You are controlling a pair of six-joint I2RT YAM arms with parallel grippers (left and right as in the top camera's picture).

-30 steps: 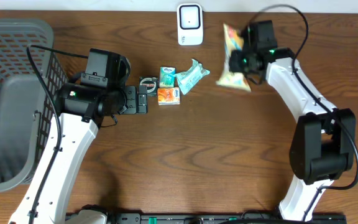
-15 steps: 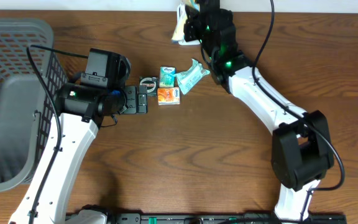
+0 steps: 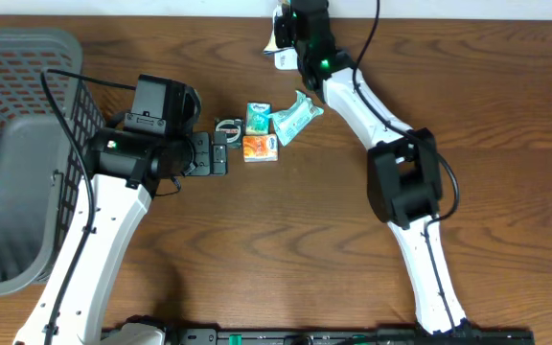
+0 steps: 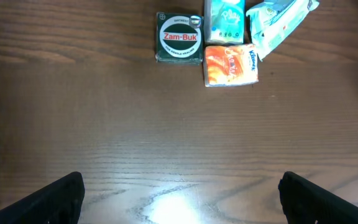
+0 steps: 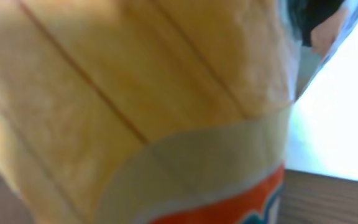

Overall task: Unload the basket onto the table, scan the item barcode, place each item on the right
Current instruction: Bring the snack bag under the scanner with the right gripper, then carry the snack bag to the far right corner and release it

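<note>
The snack bag (image 5: 135, 93), squeezed in the right gripper (image 3: 291, 27), has been moved over the scanner (image 3: 282, 61), hiding most of it; the left gripper (image 4: 179, 193) is spread open.

The brown wooden table (image 3: 286, 249) carries a grey basket (image 3: 17, 72) at nine o'clock. Toward twelve, a square green box, green pack (image 3: 258, 115), orange pack (image 3: 260, 148) and teal wrapper (image 3: 295, 117) sit clustered.

Right arm (image 3: 353, 91) reaches to the far edge of the tabletop (image 3: 506, 144). A pale snack packet (image 3: 275, 34) shows at its wrist. Left fingers (image 3: 219, 165) stand spread, just beside a square green box. Green packet (image 3: 258, 116), orange packet (image 3: 260, 148) and teal pouch (image 3: 295, 117) lie clustered beside the box. Grey basket (image 3: 17, 57) stands at the left edge.
</note>
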